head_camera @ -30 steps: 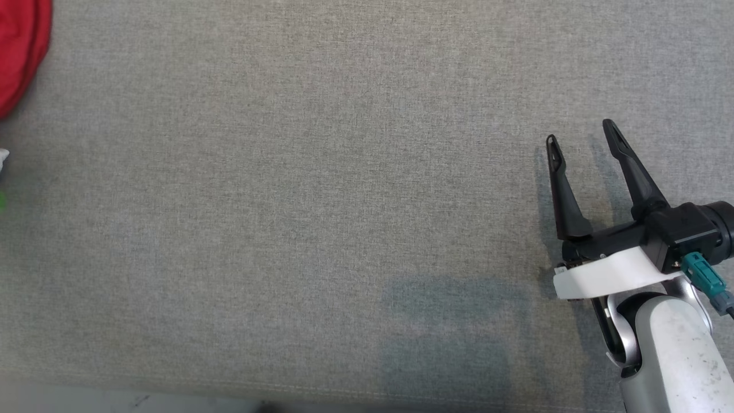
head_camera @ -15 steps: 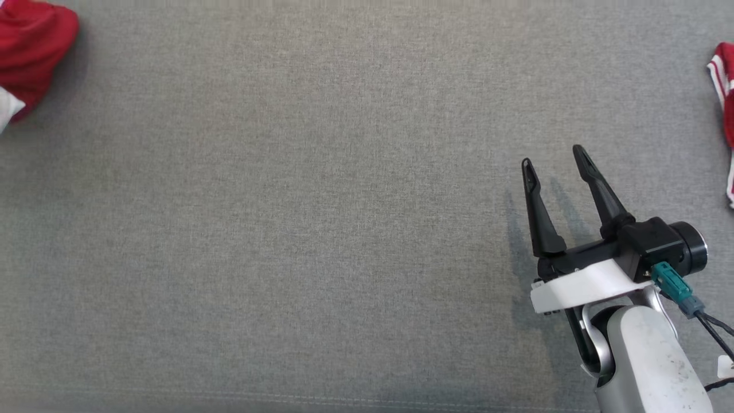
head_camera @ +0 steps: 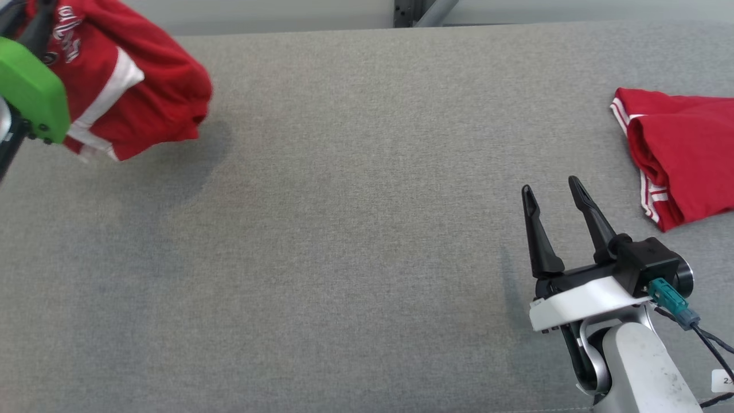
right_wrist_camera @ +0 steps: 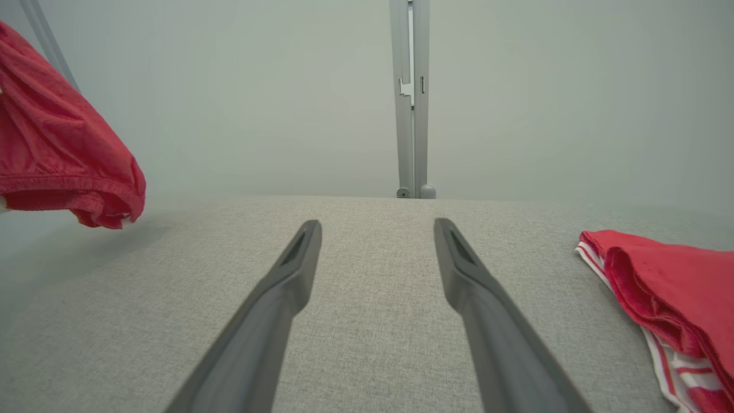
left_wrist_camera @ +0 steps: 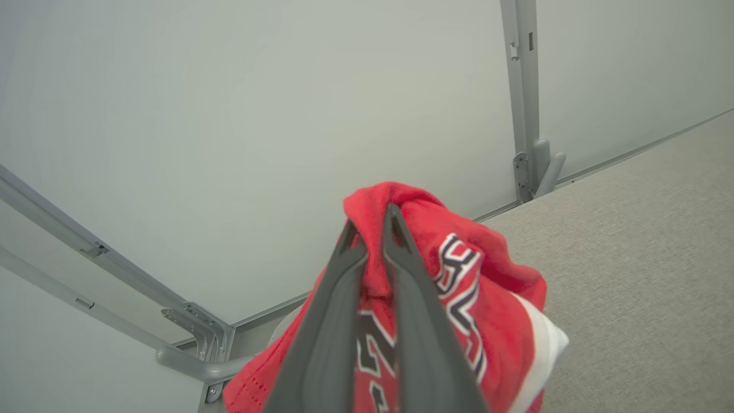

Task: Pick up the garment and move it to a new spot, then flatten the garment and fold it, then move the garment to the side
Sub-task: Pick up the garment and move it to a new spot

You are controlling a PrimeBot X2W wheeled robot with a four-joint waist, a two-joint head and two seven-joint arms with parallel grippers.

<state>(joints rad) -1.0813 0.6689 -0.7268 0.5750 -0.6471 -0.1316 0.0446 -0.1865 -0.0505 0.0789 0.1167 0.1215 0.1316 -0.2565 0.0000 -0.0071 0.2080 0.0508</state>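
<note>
The garment (head_camera: 143,86) is a red jersey with white stripes and lettering, bunched and hanging above the grey surface at the far left. My left gripper (left_wrist_camera: 371,221) is shut on a fold at its top, and the cloth (left_wrist_camera: 493,269) drapes down around the fingers. In the head view, the left wrist's green cover (head_camera: 31,86) sits in front of the jersey. My right gripper (head_camera: 549,185) stands open and empty over the surface at the lower right, fingers spread wide (right_wrist_camera: 377,225). The hanging jersey (right_wrist_camera: 57,149) shows at the left of the right wrist view.
A second red garment with white trim (head_camera: 682,149) lies folded on the grey fabric surface (head_camera: 355,241) at the right, also visible as the folded garment (right_wrist_camera: 676,287). A pale wall and a grey metal post (head_camera: 424,11) run along the surface's back edge.
The head camera has swung, bringing the back edge and the folded garment at the right into view. The held jersey now shows much more fully at the upper left. The right gripper stays open.
</note>
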